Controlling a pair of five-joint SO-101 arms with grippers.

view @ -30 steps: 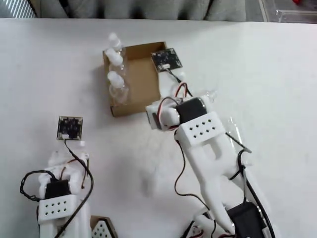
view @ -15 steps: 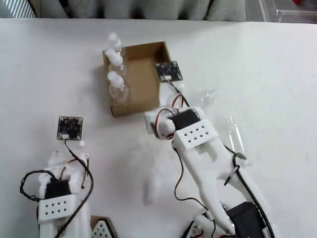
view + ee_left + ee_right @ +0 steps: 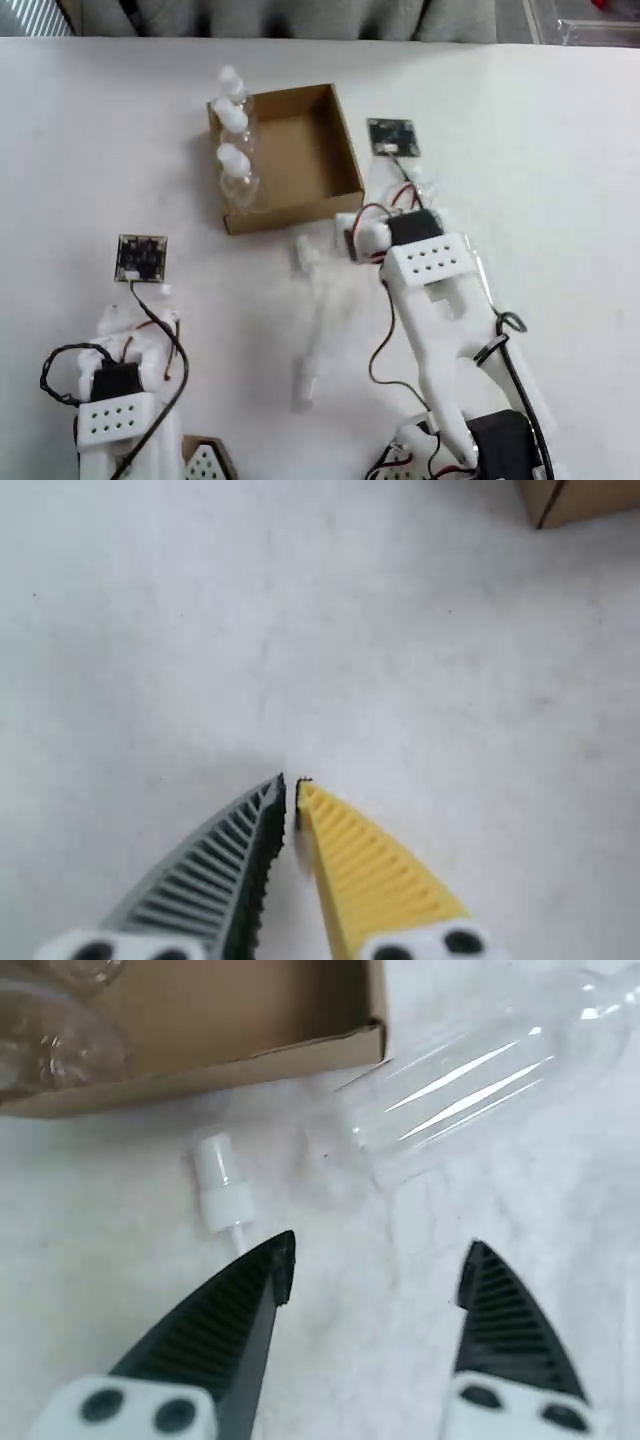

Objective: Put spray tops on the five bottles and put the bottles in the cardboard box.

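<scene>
Left end effector point(image 3: 293, 792): pressed together, empty, over the bench point(image 3: 520, 120), lower left. Right end effector point(image 3: 380, 1260): spread, frame centre. Spray top point(image 3: 217, 1182) and bottle point(image 3: 480, 1080) lie just ahead. Beyond, upper centre: box point(image 3: 300, 150) holding three capped bottles point(image 3: 236, 165).

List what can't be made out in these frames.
- Bottles in the box: high view, clear plastic overlaps, count unsure; right wrist view, cut off by the edge.
- Lying bottle: right wrist view, neck end runs off the edge.
- Spray top: high view, white on the white table, outline blurred.
</scene>
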